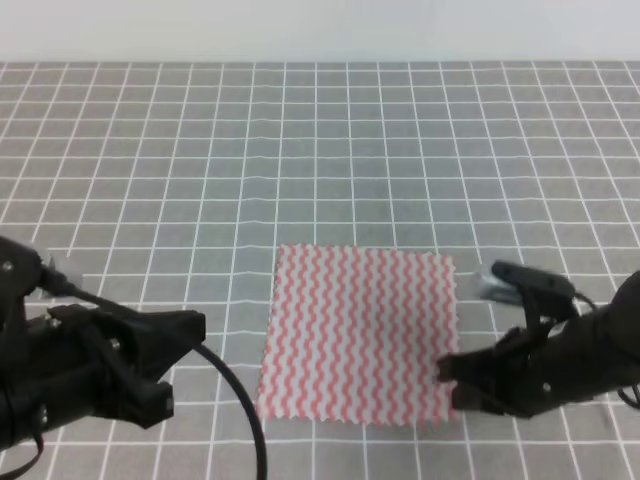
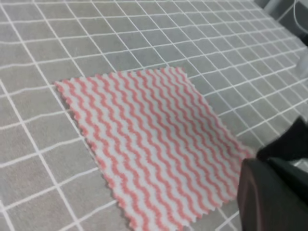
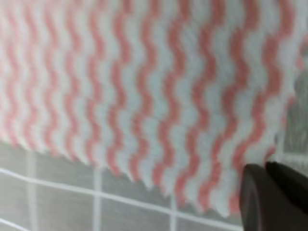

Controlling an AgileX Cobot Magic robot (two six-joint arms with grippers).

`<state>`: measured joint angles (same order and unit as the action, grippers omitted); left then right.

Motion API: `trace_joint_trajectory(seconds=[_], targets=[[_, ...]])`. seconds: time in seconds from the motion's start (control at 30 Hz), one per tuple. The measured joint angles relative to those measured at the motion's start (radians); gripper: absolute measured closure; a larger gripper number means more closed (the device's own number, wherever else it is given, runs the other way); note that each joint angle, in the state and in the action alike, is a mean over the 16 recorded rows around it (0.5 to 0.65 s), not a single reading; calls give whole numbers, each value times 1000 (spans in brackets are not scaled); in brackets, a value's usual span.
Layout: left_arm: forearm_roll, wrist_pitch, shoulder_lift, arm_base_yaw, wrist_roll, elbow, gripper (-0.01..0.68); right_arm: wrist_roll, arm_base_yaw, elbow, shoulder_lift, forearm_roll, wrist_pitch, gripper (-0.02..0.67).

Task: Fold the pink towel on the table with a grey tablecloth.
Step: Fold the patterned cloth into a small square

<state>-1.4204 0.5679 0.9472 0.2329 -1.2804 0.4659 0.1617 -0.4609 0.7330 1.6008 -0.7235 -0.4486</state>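
Observation:
The pink towel [image 1: 355, 335] lies flat and unfolded on the table with a grey tablecloth [image 1: 320, 150], near the front middle. My right gripper [image 1: 452, 385] is low at the towel's near right corner, its jaws slightly apart around the edge. In the right wrist view the pink towel [image 3: 144, 96] fills the frame and a dark fingertip [image 3: 272, 197] sits at its serrated edge. My left gripper [image 1: 185, 365] hangs open to the left of the towel, about one grid cell from its edge. The left wrist view shows the whole pink towel [image 2: 154, 144] and a dark finger [image 2: 269, 197].
A small grey-blue part [image 1: 492, 283] of the right arm sits just right of the towel's far right corner. Grid-lined grey cloth [image 1: 150, 200] stretches back to the far edge below a white wall [image 1: 320, 30].

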Motion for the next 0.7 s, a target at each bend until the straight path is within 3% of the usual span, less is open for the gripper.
trace_joint_trajectory(seconds=[0.47,0.7], targets=[[8,67,45,6,-184,0,677,-1,1,100,18,6,30,662],[-17,70,99,66,-319,0,676,0,1,142,46,8,49,662]])
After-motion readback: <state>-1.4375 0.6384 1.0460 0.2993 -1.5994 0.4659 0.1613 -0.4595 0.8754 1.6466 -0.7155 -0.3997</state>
